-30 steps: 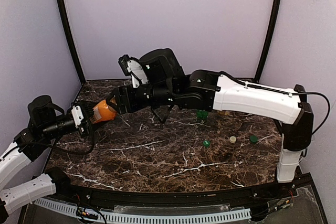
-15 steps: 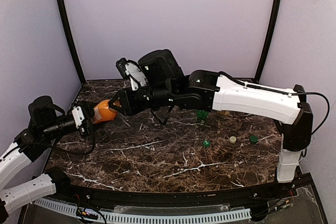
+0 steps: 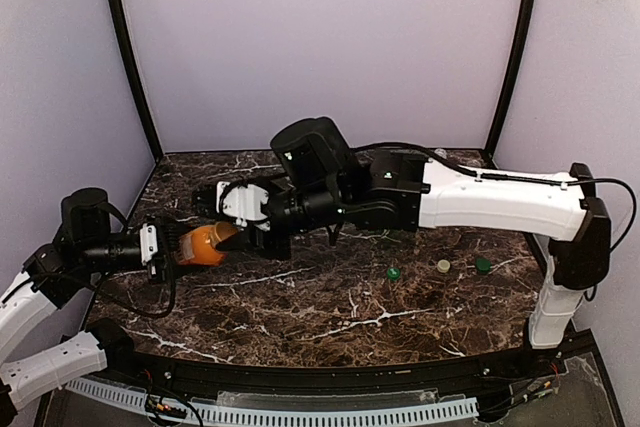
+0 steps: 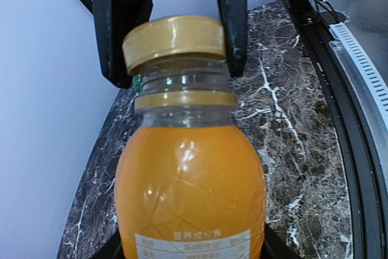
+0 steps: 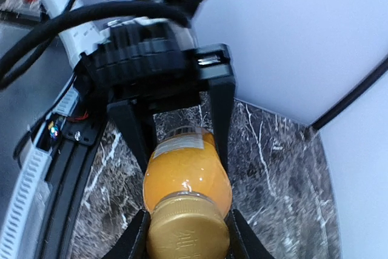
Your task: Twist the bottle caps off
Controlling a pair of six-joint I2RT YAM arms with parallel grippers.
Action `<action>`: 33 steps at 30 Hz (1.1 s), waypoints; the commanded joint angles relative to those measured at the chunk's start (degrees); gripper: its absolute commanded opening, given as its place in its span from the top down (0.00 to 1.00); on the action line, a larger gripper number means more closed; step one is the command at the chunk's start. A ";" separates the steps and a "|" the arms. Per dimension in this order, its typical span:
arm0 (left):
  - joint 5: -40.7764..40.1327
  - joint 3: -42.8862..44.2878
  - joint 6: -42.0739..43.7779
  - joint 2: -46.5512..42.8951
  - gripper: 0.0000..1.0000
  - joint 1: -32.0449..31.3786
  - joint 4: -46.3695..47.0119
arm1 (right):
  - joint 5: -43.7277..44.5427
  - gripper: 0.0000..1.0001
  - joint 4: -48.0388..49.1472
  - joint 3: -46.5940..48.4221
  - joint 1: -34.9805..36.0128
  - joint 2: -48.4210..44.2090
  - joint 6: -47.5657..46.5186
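Observation:
The squat orange bottle [image 3: 203,245] lies level above the left of the table, its neck pointing right. My left gripper [image 3: 170,244] is shut on its body; in the left wrist view the bottle [image 4: 190,180] fills the space between the black fingers at the bottom edge. My right gripper [image 3: 228,232] is shut on the gold cap [image 4: 174,39], one dark finger [image 4: 233,22] on each side. In the right wrist view the cap [image 5: 188,232] sits squeezed between the pads, with the bottle [image 5: 187,171] beyond it. The other bottles are out of view.
Loose caps lie on the marble table [image 3: 300,307] at the right: a green one [image 3: 393,273], a pale one [image 3: 443,266] and another green one [image 3: 483,265]. Purple walls close in the back and sides.
The right gripper has closed on the gold cap and its wrist has turned. Both grippers and the bottle have shifted toward the near side.

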 commanded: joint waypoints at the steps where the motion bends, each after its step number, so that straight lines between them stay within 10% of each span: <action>1: 6.80 2.30 5.27 0.58 0.93 -0.32 -9.76 | -4.19 1.00 4.39 -5.45 4.85 -2.69 -30.63; 18: 3.91 0.90 5.78 0.06 0.93 -0.37 -10.05 | 20.69 1.00 26.50 -17.81 5.37 -11.14 -45.24; 21: 1.73 -0.51 1.39 -0.78 0.93 -0.32 -4.25 | 34.50 1.00 30.75 -15.35 1.89 -9.38 -28.44; 23: -0.23 -2.05 -2.12 -1.38 0.93 -0.32 -0.31 | 38.59 1.00 10.94 -3.90 -2.58 -6.05 -8.13; 27: -3.50 -3.16 -8.68 -1.32 0.93 -0.21 6.00 | 25.93 1.00 -19.25 10.54 -10.14 1.22 30.60; 33: -5.65 -4.86 -14.56 -1.61 0.93 0.03 11.08 | 14.96 1.00 -24.96 2.02 -14.88 3.07 55.56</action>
